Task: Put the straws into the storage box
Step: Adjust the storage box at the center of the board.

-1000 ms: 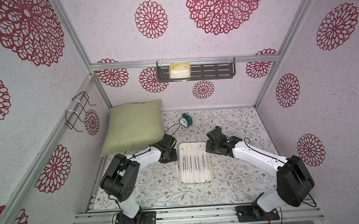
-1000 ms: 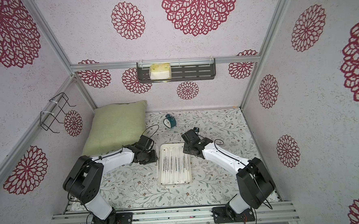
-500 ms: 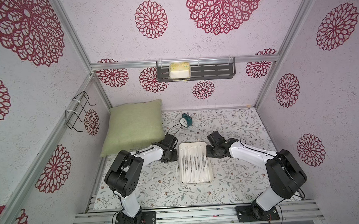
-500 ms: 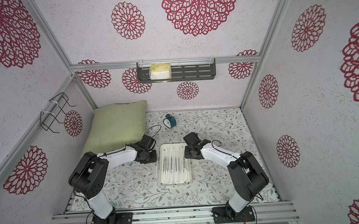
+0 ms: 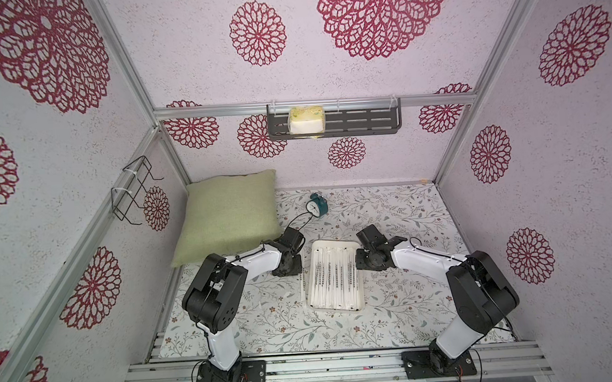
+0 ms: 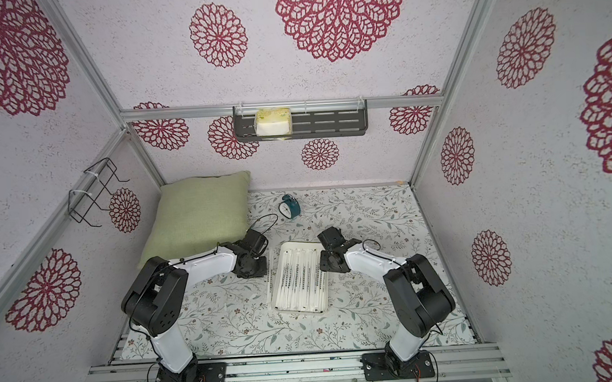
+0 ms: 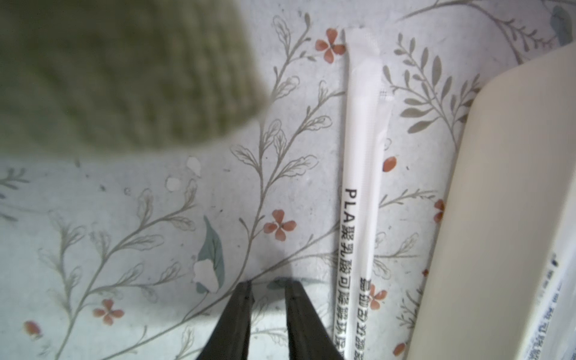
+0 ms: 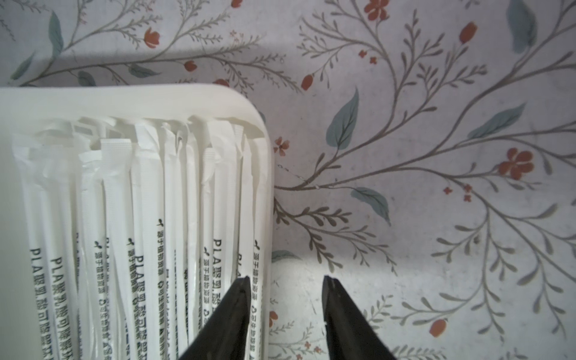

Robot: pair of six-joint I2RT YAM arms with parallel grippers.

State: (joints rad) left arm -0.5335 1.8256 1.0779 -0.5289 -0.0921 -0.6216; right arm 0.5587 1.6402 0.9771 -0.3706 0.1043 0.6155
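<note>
The shallow white tray (image 5: 334,241) is filled with white paper-wrapped straws (image 5: 334,276); two overlapping straws are left at its nine o'clock; left gripper (image 7: 268,285) and right gripper (image 8: 285,280) are parted, empty.

Two wrapped straws (image 7: 358,174), overlapping, lie on the floral mat (image 7: 149,205) beside the storage box (image 7: 505,202); the left gripper (image 7: 269,282), jaws slightly apart and empty, sits near them, below a blurred green pillow (image 7: 124,71)

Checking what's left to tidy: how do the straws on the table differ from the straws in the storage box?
The two loose straws lie together on the table beside the storage box; the boxed straws lie inside it. The loose straws are only two, partly overlapping; the boxed straws are packed together, some overlapping. Both have white wrappers with dark print.
</note>
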